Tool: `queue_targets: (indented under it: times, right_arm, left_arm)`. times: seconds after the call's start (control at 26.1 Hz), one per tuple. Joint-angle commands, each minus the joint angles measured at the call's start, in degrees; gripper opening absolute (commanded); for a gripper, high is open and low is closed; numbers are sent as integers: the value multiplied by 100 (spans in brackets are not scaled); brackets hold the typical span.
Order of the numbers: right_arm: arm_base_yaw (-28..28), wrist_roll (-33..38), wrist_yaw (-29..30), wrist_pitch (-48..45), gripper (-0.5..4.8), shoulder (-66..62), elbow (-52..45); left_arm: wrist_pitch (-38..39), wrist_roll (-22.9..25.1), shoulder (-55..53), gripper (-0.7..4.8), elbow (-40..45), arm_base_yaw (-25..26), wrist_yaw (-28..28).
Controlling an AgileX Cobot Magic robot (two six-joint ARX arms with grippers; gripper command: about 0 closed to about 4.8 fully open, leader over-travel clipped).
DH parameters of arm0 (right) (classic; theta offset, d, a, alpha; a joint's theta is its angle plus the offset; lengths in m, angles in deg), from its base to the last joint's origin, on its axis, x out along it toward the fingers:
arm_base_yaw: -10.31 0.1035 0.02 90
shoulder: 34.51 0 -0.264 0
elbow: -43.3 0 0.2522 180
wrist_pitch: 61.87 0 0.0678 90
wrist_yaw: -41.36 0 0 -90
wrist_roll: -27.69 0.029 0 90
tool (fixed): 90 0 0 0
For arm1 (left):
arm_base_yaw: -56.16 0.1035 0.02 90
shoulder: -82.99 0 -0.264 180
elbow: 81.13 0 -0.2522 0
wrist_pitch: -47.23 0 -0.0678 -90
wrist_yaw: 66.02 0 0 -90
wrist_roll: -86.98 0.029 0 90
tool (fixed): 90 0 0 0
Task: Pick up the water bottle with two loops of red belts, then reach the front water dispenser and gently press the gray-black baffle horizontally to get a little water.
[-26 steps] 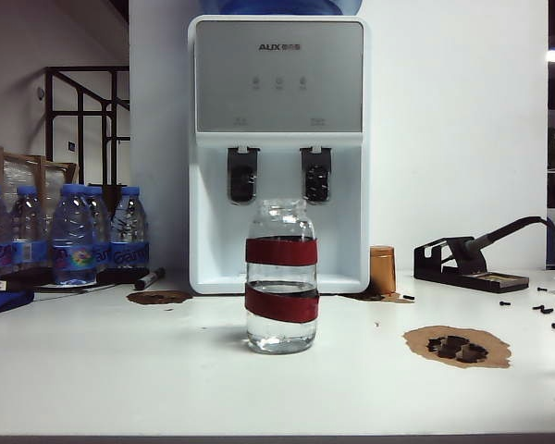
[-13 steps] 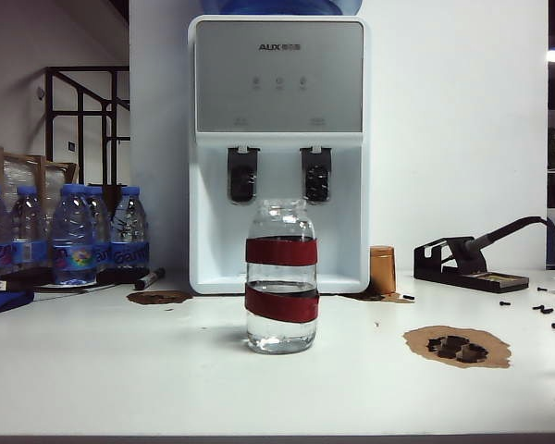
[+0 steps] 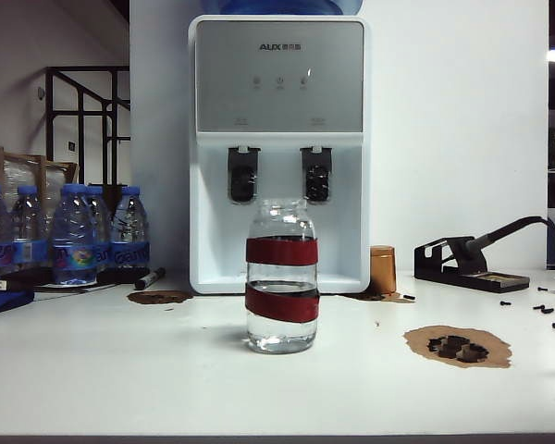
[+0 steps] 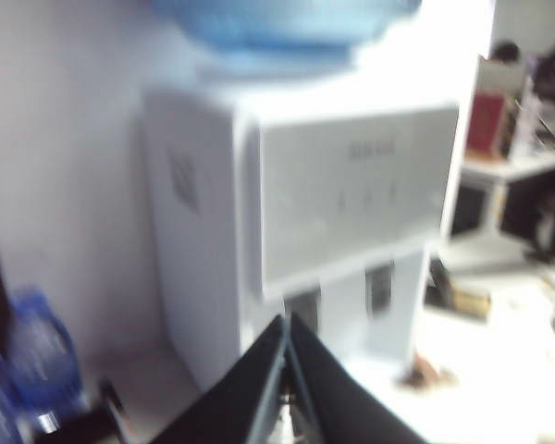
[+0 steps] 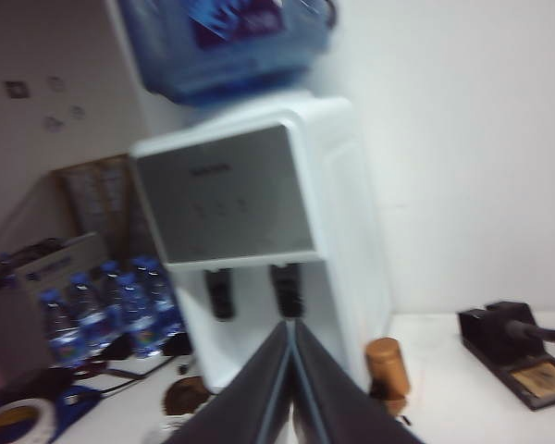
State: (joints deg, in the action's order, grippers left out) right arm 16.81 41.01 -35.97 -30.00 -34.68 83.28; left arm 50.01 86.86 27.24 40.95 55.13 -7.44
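Observation:
The water bottle (image 3: 281, 277), clear glass with two dark red bands, stands upright at mid-table in front of the water dispenser (image 3: 277, 74). It holds some water. The baffle (image 3: 243, 176) is the left of two gray-black levers under the gray panel. Neither gripper appears in the exterior view. In the blurred left wrist view my left gripper (image 4: 285, 319) is shut and empty, pointing toward the dispenser (image 4: 351, 203). My right gripper (image 5: 289, 324) is also shut and empty, aimed at the dispenser (image 5: 231, 194), just under its right lever (image 5: 287, 289); the baffle (image 5: 220, 294) is beside it. The bottle's top shows at the bottom edge of the right wrist view.
Several blue-capped plastic bottles (image 3: 65, 236) stand at the left with a marker (image 3: 148, 277) beside them. A copper cup (image 3: 382, 269) sits right of the dispenser. A black soldering stand (image 3: 472, 264), loose screws (image 3: 546, 310) and a brown patch with black parts (image 3: 456, 347) lie at the right.

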Motion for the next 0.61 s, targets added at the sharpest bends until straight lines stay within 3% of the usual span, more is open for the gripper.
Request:
queue_targets:
  times: [0.04, 0.11, 0.27, 0.46, 0.5, 0.61]
  right_arm:
    - [13, 15, 651, 1029, -2, -52, 481]
    - [13, 24, 984, 1493, -3, -79, 715]
    - [13, 35, 984, 2155, -3, -133, 1180]
    - [13, 2, 968, 2820, -3, -332, 1646]
    - [13, -116, 942, 3176, -3, -439, 1827]
    - [13, -210, 935, 3571, -3, -625, 2105]
  left_arm:
    - [-317, 393, -789, -5, 17, -44, -254]
    - [-267, 402, -1250, -5, 20, -127, -310]
    - [-481, 627, -1707, -5, 256, -501, -308]
    - [-234, 1722, -2111, -5, 638, -798, -490]
    - [-457, 2096, -2164, -5, 846, -796, -660]
    - [-343, 2577, -2216, -5, 920, -505, -1366]
